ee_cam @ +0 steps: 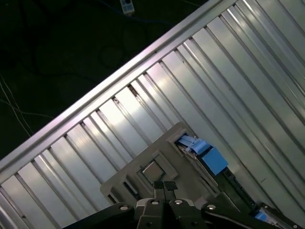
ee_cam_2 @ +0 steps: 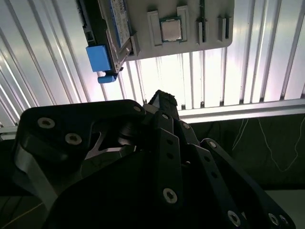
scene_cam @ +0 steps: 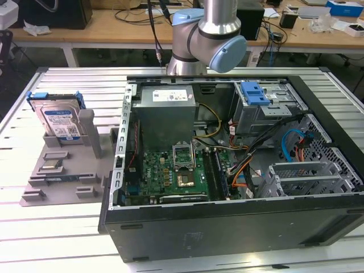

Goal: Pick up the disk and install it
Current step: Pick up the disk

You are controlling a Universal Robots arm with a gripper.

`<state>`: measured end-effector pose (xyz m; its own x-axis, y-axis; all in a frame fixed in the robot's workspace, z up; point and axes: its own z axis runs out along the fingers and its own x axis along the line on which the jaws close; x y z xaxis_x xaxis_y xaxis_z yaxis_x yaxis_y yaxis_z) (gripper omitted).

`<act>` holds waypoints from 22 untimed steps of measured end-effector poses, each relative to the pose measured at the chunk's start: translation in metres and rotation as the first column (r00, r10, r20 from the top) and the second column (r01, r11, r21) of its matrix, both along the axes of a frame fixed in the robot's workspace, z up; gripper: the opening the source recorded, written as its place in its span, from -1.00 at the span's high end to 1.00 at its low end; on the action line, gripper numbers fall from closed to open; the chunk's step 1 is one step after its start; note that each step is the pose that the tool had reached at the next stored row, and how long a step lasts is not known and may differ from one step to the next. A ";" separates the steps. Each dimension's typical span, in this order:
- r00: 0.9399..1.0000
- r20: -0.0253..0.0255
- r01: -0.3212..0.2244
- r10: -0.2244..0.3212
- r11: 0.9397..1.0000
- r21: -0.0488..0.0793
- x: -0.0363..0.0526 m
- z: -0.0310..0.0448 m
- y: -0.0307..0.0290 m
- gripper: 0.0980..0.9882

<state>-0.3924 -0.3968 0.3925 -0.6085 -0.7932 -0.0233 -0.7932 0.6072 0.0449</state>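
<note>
Open computer case (scene_cam: 227, 230), green motherboard (scene_cam: 151, 170) inside, grey fixture tray (scene_cam: 62, 187), ribbed table (scene_cam: 51, 239)

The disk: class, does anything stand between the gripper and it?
Nothing visible does. In the first wrist view the gripper hangs over the grey holder, with only open air between it and the disk, which stands upright at the holder's edge, its top uncovered.

The silver arm (scene_cam: 219, 14) has pale-blue joint caps (scene_cam: 227, 54); its black gripper (ee_cam_2: 163, 98) seems studded with screws (ee_cam_2: 46, 123).
</note>
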 end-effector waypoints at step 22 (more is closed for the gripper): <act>0.974 0.000 -0.225 0.225 0.974 0.000 0.0000 0.0000 0.0000 0.98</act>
<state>-0.3924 -0.3968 0.3925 -0.4141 -0.9099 -0.0233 -0.9097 0.4128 0.0449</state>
